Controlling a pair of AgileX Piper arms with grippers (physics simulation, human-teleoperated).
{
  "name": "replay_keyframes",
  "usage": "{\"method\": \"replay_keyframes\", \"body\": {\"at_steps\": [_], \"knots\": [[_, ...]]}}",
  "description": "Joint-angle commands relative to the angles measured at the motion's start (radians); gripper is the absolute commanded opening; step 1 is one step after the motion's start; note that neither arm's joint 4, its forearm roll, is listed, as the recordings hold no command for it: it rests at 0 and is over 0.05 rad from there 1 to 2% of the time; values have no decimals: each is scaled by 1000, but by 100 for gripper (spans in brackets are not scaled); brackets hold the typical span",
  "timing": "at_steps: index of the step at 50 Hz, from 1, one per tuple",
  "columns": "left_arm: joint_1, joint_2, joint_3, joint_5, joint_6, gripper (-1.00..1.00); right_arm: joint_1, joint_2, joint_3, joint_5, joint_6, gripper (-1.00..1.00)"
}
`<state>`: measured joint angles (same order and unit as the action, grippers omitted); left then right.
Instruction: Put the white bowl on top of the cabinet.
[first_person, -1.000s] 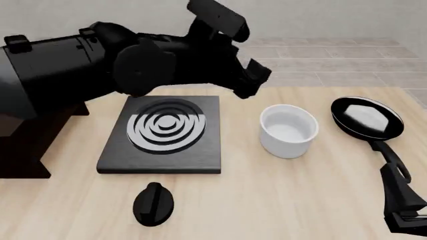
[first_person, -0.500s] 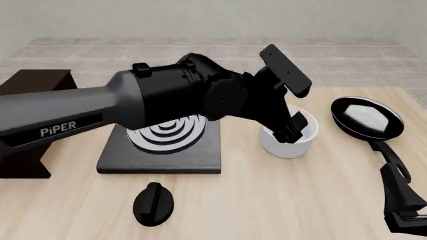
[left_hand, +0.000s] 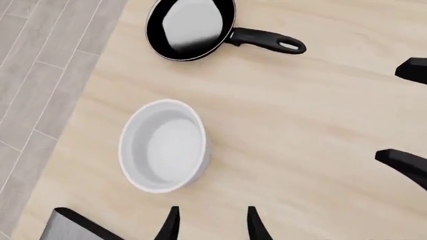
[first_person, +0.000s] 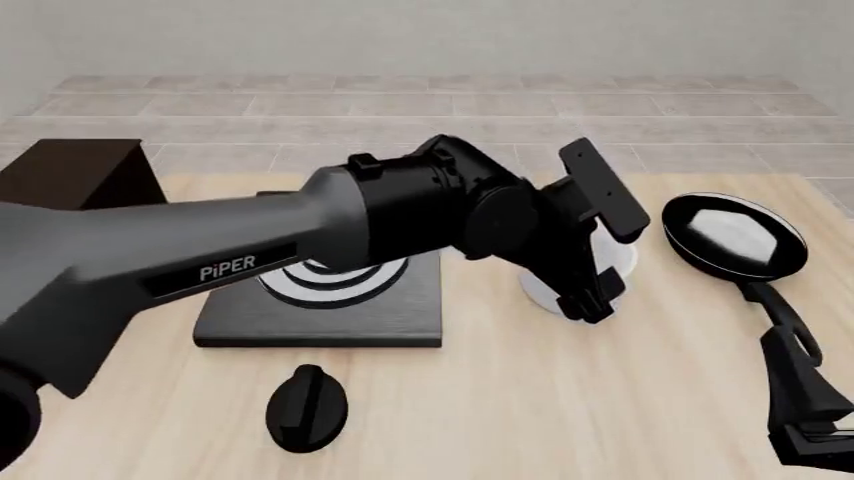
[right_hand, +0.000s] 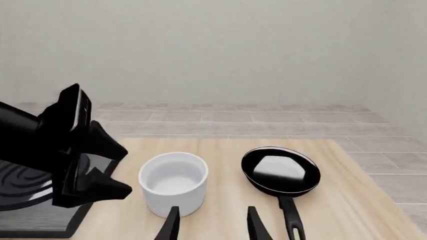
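**Left gripper at white bowl, nothing grasped**

Left gripper (first_person: 587, 300) is down at the desk, just in front of the white bowl (first_person: 607, 262) in the front view, hiding most of it. Jaws parted with bare desk between the fingertips (left_hand: 171, 226); bowl sits ahead of them and off to one side, not between them. Released, holding nothing. Contact with the bowl wall: cannot tell from front view; left wrist view shows a gap.

White bowl stands upright on the desk (first_person: 534, 400), empty inside, right of centre. It lies between the stove plate (first_person: 320, 300) and the frying pan (first_person: 734, 238), apart from both. Not on the cabinet.

Left arm stretches across from the left, over the stove plate, covering much of its white rings. "PiPER" lettering on the grey arm link.

Right gripper (right_hand: 212, 222) low at the desk's right near corner, jaws parted, nothing between them, released. Its camera looks toward the bowl (right_hand: 173, 182) and pan (right_hand: 280, 170), with the left gripper off to one side beside the bowl.

Frying pan at right, dish toward the far edge, handle pointing toward the near side, white highlight in the dish.

Black knob (first_person: 307, 407) lies on the desk in front of the stove plate, apart from it.

Cabinet (first_person: 74, 175) at far left, dark brown, mostly hidden behind the left arm, well apart from the bowl.
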<state>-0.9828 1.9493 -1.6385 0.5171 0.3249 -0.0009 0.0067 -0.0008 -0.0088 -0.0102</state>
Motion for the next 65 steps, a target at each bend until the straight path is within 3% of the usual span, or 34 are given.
{"method": "replay_keyframes", "body": {"at_steps": [1,9,20,24,28,33,35,41,42,53,60,62,65], "knots": [[-7,39,-21,11,13,100,0,1,0,-2,-1,100],[-19,60,-20,9,15,100,0,-2,0,1,-1,100],[16,81,-48,7,75,100,0,6,0,-5,1,100],[28,67,-31,-38,141,100,0,1,0,-2,-1,100],[21,67,-38,-40,138,100,0,5,0,-4,1,100],[10,65,-3,-92,208,100,0,-1,0,0,-1,100],[8,74,-10,-86,205,100,0,1,0,-1,0,100],[13,99,10,-101,282,100,0,1,0,-2,-1,100],[10,96,39,-124,330,100,0,1,0,-2,-1,100],[28,163,-63,-75,326,100,-1,-1,0,1,1,100],[48,191,-113,-66,348,100,-1,0,0,-1,-1,100],[71,200,-97,-100,404,100,-1,5,0,-5,0,100],[68,214,-128,-86,383,100,-1,2,0,-3,-1,100]]}}
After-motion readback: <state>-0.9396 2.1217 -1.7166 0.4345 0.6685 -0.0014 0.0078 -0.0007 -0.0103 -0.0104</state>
